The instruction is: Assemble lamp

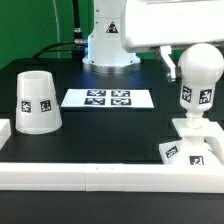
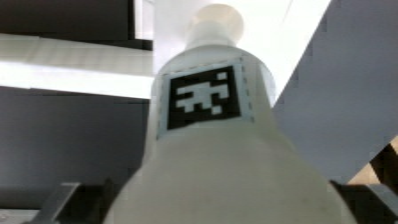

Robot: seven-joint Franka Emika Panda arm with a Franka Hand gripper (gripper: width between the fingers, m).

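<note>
One rounded bulb (image 1: pixel 199 75) (glossy white plastic).

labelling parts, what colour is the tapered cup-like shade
The tapered plastic shade is white with a black-and-white square tag; the exterior view shows it best.

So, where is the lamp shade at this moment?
The shade stands wide end down on the table at the exterior view's left, beside the marker board, well apart from the bulb at that view's right.
</note>
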